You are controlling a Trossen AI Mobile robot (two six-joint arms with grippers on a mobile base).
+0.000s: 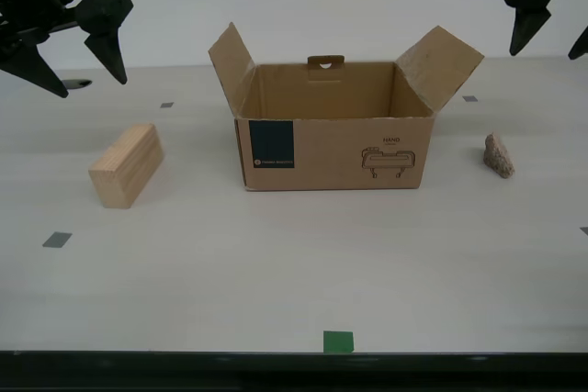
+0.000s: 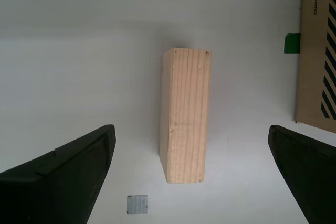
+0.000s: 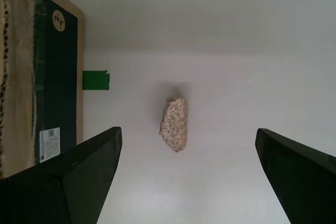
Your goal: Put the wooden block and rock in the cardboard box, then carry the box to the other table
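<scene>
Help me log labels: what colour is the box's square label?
Dark teal label, clearest in the exterior view.

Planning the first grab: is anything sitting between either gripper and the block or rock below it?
Nothing visible. My second gripper hangs open over the wooden block, with bare table between. My first gripper hangs open over the rock, also clear. The cardboard box stands off to one side of each.

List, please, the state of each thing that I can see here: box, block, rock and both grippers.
cardboard box: upright on the table, flaps open, looks empty.
wooden block: lying on the table, outside the box, not held.
rock: on the table, outside the box, not held.
my first gripper: open, above the rock.
my second gripper: open, above the wooden block.
</scene>
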